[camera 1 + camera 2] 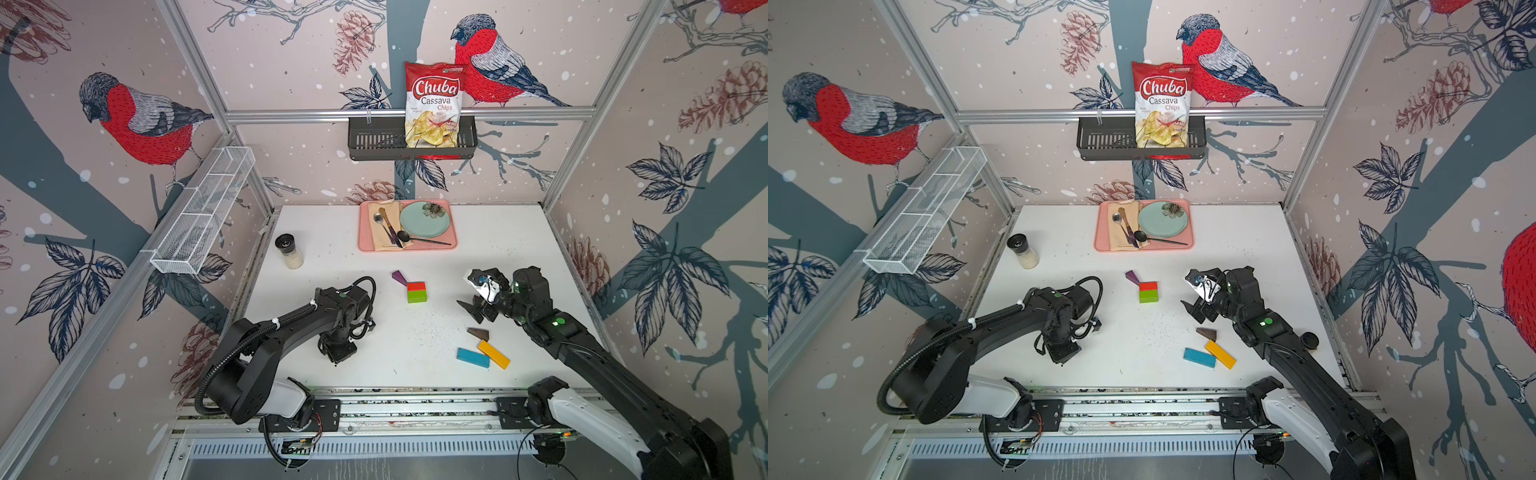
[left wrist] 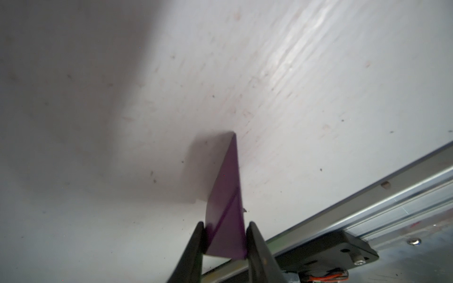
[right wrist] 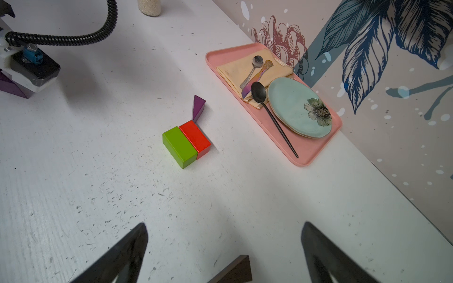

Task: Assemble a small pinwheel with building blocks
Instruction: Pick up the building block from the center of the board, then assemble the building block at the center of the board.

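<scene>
My pinwheel (image 1: 416, 291) is barely begun: red brick (image 1: 416, 286) and green brick (image 1: 417, 296) side by side at mid-frame in both top views, one purple wedge (image 1: 400, 277) touching the red brick's corner. Bare table (image 1: 340, 266) surrounds it. Blue bar (image 1: 473, 358) and yellow bar (image 1: 493, 354) touch at lower right, near a brown wedge (image 1: 478, 333). My left gripper (image 2: 225, 229) pinches a second purple wedge (image 2: 226, 196), the grip plain only in the left wrist view. My right gripper (image 3: 224, 225) gapes wide above the table.
</scene>
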